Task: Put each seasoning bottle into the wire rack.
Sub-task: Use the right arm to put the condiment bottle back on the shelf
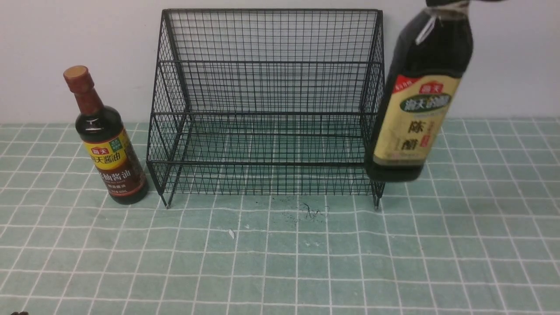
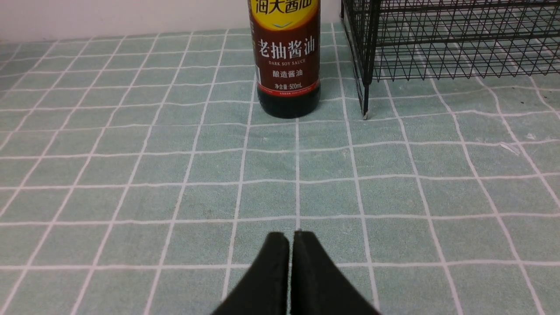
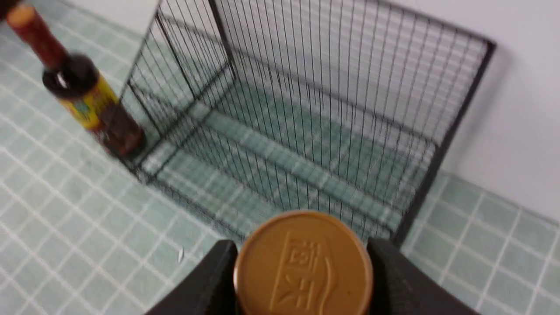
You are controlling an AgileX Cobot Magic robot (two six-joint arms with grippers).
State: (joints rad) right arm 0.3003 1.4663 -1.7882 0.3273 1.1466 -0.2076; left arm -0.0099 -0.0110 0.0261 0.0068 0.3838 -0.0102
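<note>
Swinging the wide bottle [image 1: 420, 109] left into the rack [image 1: 271, 87] needs its base clear of the right side wall. Front view shows it hanging just there, slim bottle [image 1: 109, 148] standing left. Left wrist: left gripper [image 2: 291, 262] fingers pressed together, empty. Only right wrist shows right gripper [image 3: 302, 271] pinching the cap [image 3: 303, 258].

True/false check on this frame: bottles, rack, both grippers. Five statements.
1. The wire rack holds no bottle. True.
2. The slim bottle lies on its side. False: it stands upright on the cloth, left of the rack.
3. The right gripper grips the wide bottle by its cap. True.
4. The left gripper is open. False: it is shut and empty.
5. The wide bottle sits on a shelf. False: it is held outside the rack's right end.
</note>
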